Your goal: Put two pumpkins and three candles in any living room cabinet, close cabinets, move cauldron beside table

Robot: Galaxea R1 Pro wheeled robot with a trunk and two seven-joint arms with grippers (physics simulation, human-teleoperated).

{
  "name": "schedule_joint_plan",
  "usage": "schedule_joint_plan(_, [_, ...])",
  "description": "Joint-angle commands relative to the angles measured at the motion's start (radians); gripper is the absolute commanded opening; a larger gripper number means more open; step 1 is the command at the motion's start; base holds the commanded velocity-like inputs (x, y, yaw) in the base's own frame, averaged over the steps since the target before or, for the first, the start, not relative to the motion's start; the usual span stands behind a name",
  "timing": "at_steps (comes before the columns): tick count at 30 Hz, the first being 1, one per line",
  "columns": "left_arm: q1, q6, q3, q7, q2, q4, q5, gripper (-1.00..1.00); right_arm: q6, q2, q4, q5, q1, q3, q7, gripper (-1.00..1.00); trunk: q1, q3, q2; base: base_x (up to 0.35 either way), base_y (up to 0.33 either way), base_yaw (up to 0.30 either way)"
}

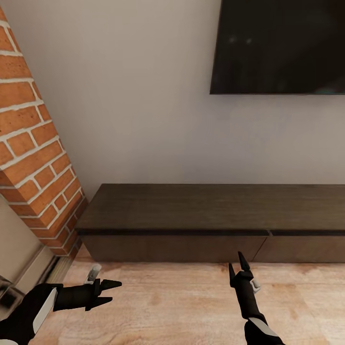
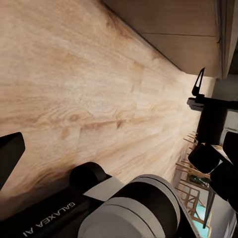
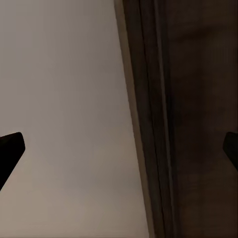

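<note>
The long low dark brown cabinet (image 1: pixel 191 206) stands against the pale wall, its drawer fronts all shut. In the wrist views the cabinet (image 3: pixel 198 99) appears close up, and the cabinet (image 2: pixel 173 20) also borders the wood floor. My left gripper (image 1: pixel 111 292) hovers over the floor in front of its left end, open and empty. My right gripper (image 1: pixel 237 266) points at the cabinet front near the middle, open and empty, with its fingertips (image 3: pixel 10 151) spread wide. The pumpkins, candles and cauldron are out of view.
A red brick wall (image 1: pixel 33 143) juts out at the left, just beside the cabinet's left end. A dark television (image 1: pixel 280 45) hangs on the wall above the cabinet. Light wood floor (image 1: pixel 182 306) lies between me and the cabinet.
</note>
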Motion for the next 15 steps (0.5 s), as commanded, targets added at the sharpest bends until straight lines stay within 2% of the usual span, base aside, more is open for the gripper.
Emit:
schedule_joint_plan(1, [0.0,0.0,0.0,0.0,0.0,0.0,0.0,1.0,0.0,0.0,0.0,0.0,0.0,0.0,-0.001,1.0,0.0,0.0,0.0,0.0,0.0,0.0])
schedule_joint_plan(6, [0.0,0.0,-0.001,0.0,0.0,0.0,0.0,1.0,-0.002,0.001,0.0,0.002,0.0,0.0,-0.003,1.0,0.0,0.0,0.0,0.0,0.0,0.0])
schedule_joint_plan(15, [0.0,0.0,-0.002,0.0,0.0,0.0,0.0,1.0,-0.005,0.001,0.0,0.002,-0.001,0.0,-0.005,1.0,0.035,-0.028,-0.063,0.0,0.0,0.0])
